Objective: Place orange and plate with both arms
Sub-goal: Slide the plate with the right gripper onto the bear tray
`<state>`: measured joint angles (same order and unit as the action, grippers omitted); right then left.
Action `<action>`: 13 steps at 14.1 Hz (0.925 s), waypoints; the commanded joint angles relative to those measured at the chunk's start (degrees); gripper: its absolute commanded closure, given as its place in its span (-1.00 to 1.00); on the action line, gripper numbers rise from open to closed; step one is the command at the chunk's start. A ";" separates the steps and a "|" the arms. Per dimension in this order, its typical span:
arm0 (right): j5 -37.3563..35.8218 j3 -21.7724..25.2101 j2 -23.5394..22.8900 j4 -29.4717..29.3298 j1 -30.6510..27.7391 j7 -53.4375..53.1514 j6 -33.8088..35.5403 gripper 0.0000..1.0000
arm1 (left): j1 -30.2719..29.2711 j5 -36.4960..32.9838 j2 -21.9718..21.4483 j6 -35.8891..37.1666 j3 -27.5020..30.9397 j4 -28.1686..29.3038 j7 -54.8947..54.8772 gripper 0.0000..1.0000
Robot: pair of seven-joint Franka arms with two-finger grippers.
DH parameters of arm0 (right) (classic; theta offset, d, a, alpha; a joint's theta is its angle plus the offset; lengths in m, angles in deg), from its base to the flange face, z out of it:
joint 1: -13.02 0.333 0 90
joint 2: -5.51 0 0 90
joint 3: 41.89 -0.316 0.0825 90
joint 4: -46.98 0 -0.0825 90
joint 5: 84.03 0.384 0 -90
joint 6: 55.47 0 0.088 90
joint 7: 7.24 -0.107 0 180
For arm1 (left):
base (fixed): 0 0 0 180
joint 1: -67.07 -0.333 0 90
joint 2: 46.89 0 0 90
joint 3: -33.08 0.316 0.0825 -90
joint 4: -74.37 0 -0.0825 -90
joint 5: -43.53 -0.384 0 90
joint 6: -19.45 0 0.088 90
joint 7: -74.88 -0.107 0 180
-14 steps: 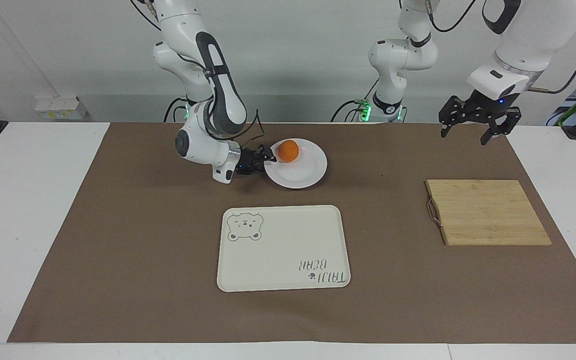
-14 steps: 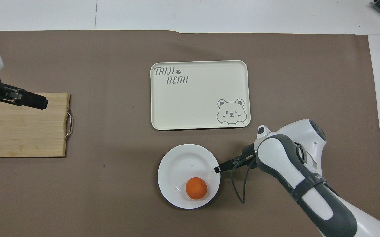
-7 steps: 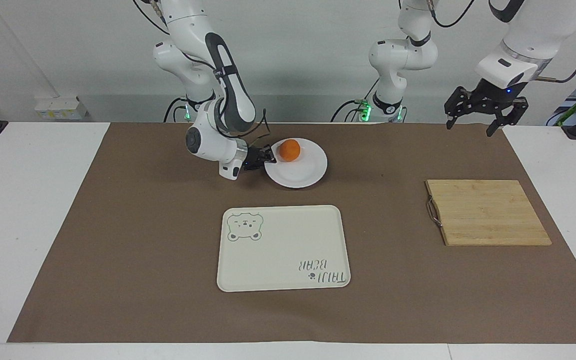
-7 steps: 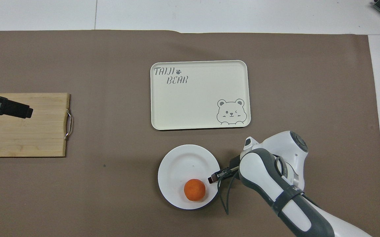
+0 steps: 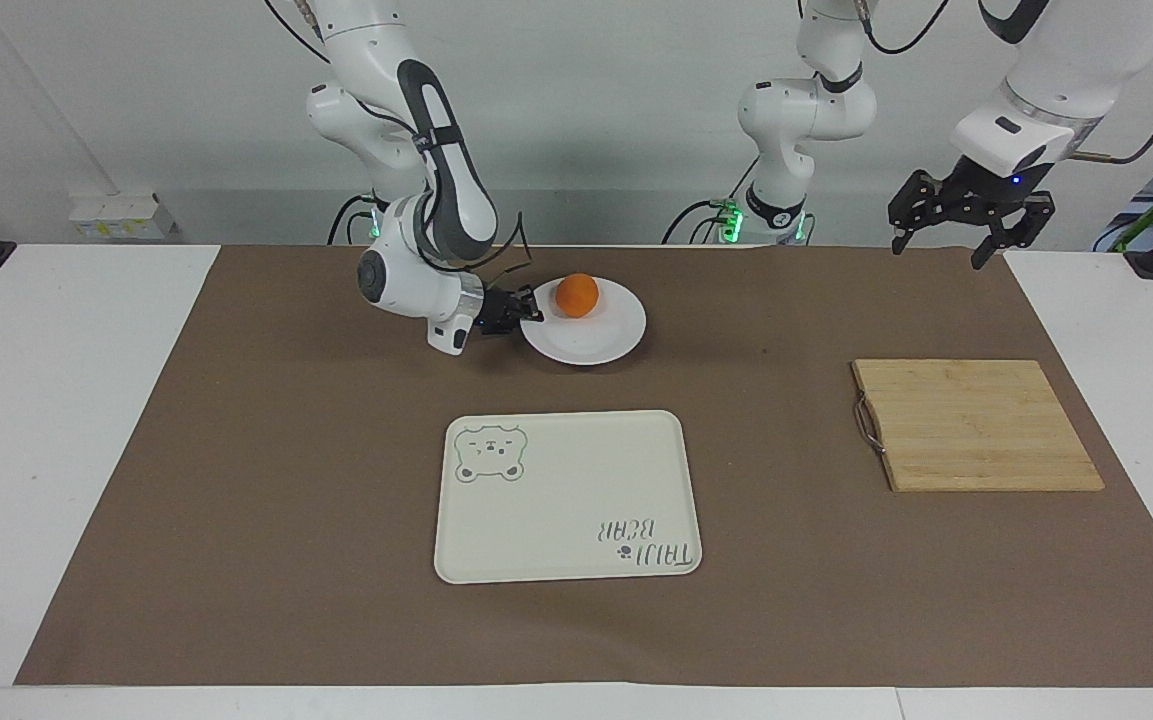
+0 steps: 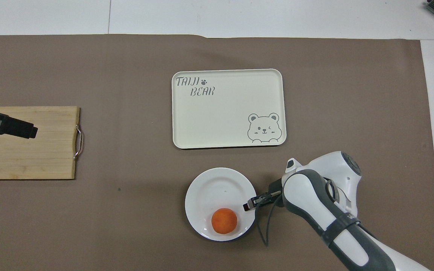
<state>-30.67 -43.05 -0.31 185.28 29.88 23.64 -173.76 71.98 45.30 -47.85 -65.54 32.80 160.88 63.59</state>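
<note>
The white plate is on the brown mat near the robots, with the orange on its part nearest them. My right gripper is low at the plate's rim on the right arm's side and is shut on that rim. In the overhead view the plate shows a thin dark shadow under its near edge, the orange sits near that edge, and the right gripper pinches the rim. My left gripper hangs open and empty, high over the left arm's end of the table; one finger shows over the cutting board.
A cream tray with a bear drawing lies farther from the robots than the plate, in the middle of the mat. A wooden cutting board with a metal handle lies toward the left arm's end.
The right gripper has drawn the plate with the orange slightly nearer to the robots, and the plate looks flatter. The left gripper has risen and moved outward toward its end of the table.
</note>
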 commanded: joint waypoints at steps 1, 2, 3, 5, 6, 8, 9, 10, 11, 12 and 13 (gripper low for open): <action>1.13 -0.16 0.81 1.10 -3.31 0.50 2.35 1.00 | -0.61 -0.80 -0.88 1.49 -0.42 0.41 1.87 -1.00; 2.96 -0.07 0.81 1.10 -3.84 0.32 3.23 1.00 | -0.52 -0.63 -0.97 1.40 -0.42 0.41 2.59 -1.00; 4.80 0.02 0.90 1.01 -4.54 0.23 4.37 1.00 | -0.52 -0.63 -0.97 1.14 -0.33 0.32 2.51 -1.00; 7.36 0.02 0.81 -0.04 -5.52 -0.29 6.66 1.00 | -0.61 -0.71 -0.97 1.13 -0.33 0.32 2.51 -1.00; 7.63 0.02 0.64 -0.57 -6.56 -0.30 7.71 1.00 | -0.61 -0.63 -0.97 1.14 -0.33 0.32 2.51 -1.00; 9.03 0.02 -0.32 -3.20 -9.37 -0.12 12.53 1.00 | -0.61 -0.63 -0.97 1.14 -0.33 0.32 2.51 -1.00; 9.48 0.02 -1.11 -4.86 -10.69 -0.12 14.03 1.00 | -0.61 -0.71 -0.97 1.14 -0.33 0.32 2.51 -1.00; 9.57 0.02 -1.99 -6.71 -11.23 -0.21 14.57 1.00 | -0.61 -0.63 -0.97 1.14 -0.33 0.32 2.51 -1.00; 9.92 0.02 -3.13 -8.73 -11.32 -0.38 14.49 1.00 | -0.52 -0.63 -0.97 1.14 -0.33 0.32 2.51 -1.00; 10.01 0.02 -4.27 -10.49 -11.32 -0.38 13.70 1.00 | -0.61 -0.71 -0.97 1.14 -0.33 0.32 2.51 -1.00; 10.27 0.11 -5.16 -12.07 -11.41 -0.65 13.00 1.00 | -0.61 -0.72 -0.97 1.14 -0.33 0.32 2.51 -1.00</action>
<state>-22.32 -42.76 -2.19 177.72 18.81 23.64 -161.29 71.97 45.30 -47.88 -65.16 32.83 160.88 65.55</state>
